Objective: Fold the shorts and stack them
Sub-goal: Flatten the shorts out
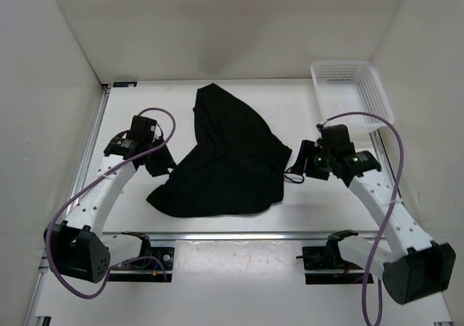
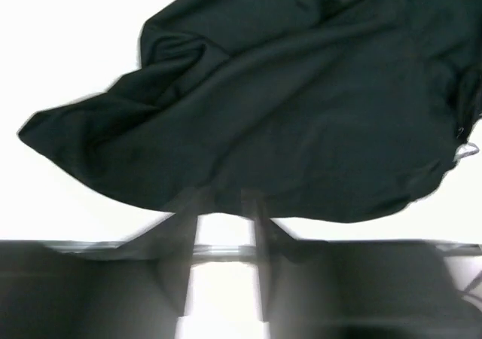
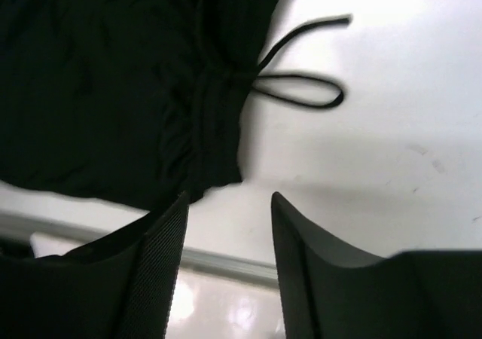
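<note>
- Shorts (image 1: 225,159) lie crumpled in one dark heap on the table (image 1: 304,210), between the two grippers. A narrower part runs away from them and the wider part spreads nearer.
- Left gripper (image 1: 159,163) sits just beside the heap's left edge. In its wrist view (badly blurred) the fingers (image 2: 181,264) stand apart with bare white table between them and nothing gripped.
- From that view the shorts fill the area ahead of the jaws. Their near hem crosses right at the fingertips, and I cannot tell whether cloth and tips touch.
- Right gripper (image 1: 299,163) sits just beside the heap's right edge. Its wrist view shows the gripper (image 3: 226,233) with jaws parted fairly wide and holding nothing (only table shows in the gap).
- Ahead of those jaws and to their left lies the gathered waistband. The tip of the left finger (image 3: 162,264) is near the cloth's corner.
- Drawstring (image 3: 301,90) trails out of the waistband ahead of the jaws, as a flat loop and one loose end on the bare table.
- Basket (image 1: 348,87) (white mesh) stands beyond the right gripper, well apart from the shorts.
</note>
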Action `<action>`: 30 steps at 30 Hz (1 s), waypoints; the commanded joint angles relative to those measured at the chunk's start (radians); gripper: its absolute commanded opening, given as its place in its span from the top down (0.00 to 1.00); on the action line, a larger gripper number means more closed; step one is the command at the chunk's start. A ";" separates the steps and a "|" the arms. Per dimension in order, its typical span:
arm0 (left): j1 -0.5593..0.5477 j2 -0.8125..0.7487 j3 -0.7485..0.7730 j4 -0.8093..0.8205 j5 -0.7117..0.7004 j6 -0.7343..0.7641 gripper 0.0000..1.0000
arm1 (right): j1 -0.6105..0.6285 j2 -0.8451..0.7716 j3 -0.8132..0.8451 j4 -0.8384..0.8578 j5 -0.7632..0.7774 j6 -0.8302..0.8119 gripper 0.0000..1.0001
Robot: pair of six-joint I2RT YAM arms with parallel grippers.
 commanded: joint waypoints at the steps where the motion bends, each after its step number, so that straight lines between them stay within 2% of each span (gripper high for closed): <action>1: 0.013 -0.045 -0.067 -0.040 -0.087 -0.103 0.47 | -0.002 -0.104 -0.075 -0.005 -0.161 0.100 0.36; 3: 0.025 -0.054 -0.122 -0.031 -0.064 -0.156 0.17 | 0.009 -0.126 -0.183 0.030 -0.257 0.197 0.25; 5: 0.025 -0.065 -0.220 0.001 -0.006 -0.225 0.00 | 0.009 -0.150 -0.260 0.102 -0.313 0.263 0.19; 7: 0.025 -0.065 -0.304 0.050 0.026 -0.275 0.00 | 0.009 -0.159 -0.354 0.169 -0.345 0.346 0.17; 12: 0.043 -0.065 -0.380 0.088 0.036 -0.306 0.00 | 0.009 -0.169 -0.440 0.283 -0.365 0.446 0.16; 14: 0.044 -0.039 -0.389 0.122 0.025 -0.306 0.06 | 0.009 -0.121 -0.460 0.352 -0.344 0.460 0.16; 15: 0.044 -0.030 -0.400 0.122 0.014 -0.316 0.13 | 0.009 -0.075 -0.474 0.376 -0.344 0.473 0.16; 19: 0.053 0.008 -0.432 0.140 -0.006 -0.325 0.28 | 0.023 0.034 -0.495 0.551 -0.344 0.524 0.23; 22: 0.074 0.008 -0.455 0.162 -0.024 -0.325 0.39 | 0.061 0.109 -0.477 0.587 -0.301 0.535 0.34; 25: 0.097 0.042 -0.455 0.183 -0.033 -0.316 0.67 | 0.086 0.173 -0.422 0.582 -0.261 0.526 0.58; 26: 0.097 0.056 -0.443 0.183 -0.033 -0.316 0.74 | 0.086 0.201 -0.402 0.570 -0.250 0.517 0.76; 27: 0.097 0.070 -0.432 0.183 -0.033 -0.304 0.87 | 0.086 0.213 -0.352 0.549 -0.233 0.492 0.85; 29: 0.097 0.103 -0.391 0.183 -0.046 -0.291 0.90 | 0.086 0.245 -0.292 0.481 -0.181 0.464 1.00; 30: 0.106 0.113 -0.376 0.183 -0.059 -0.277 0.90 | 0.086 0.246 -0.262 0.461 -0.167 0.449 1.00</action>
